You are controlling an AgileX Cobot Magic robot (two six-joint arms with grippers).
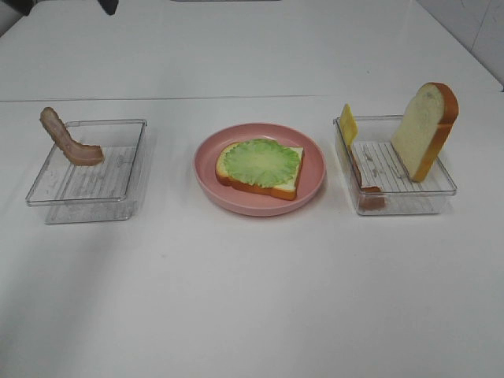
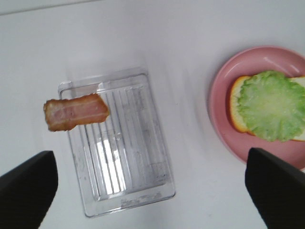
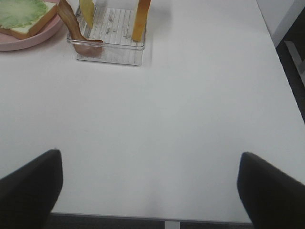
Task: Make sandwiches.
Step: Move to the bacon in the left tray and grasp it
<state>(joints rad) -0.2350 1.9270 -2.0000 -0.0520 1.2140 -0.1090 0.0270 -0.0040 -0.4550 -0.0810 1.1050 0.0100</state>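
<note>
One round pink plate [image 1: 315,177]. Two clear trays: the left tray [image 1: 87,183] and the right tray [image 1: 386,164]. Two bread slices: a flat bread slice [image 1: 287,184] and an upright bread slice [image 1: 421,130]. One lettuce leaf [image 1: 260,161]. Two bacon strips (one per tray): the left bacon strip [image 1: 67,140] and the right bacon strip [image 3: 72,24]. One yellow cheese slice [image 1: 348,124]

Pink plate [image 1: 315,186] mid-table carries bread slice [image 1: 290,181] under lettuce [image 1: 260,162]; bacon strip [image 1: 67,140] leans over far-left corner of left tray [image 1: 102,178]; second bread slice [image 1: 424,130] upright at far-right corner of right tray [image 1: 394,178].
</note>
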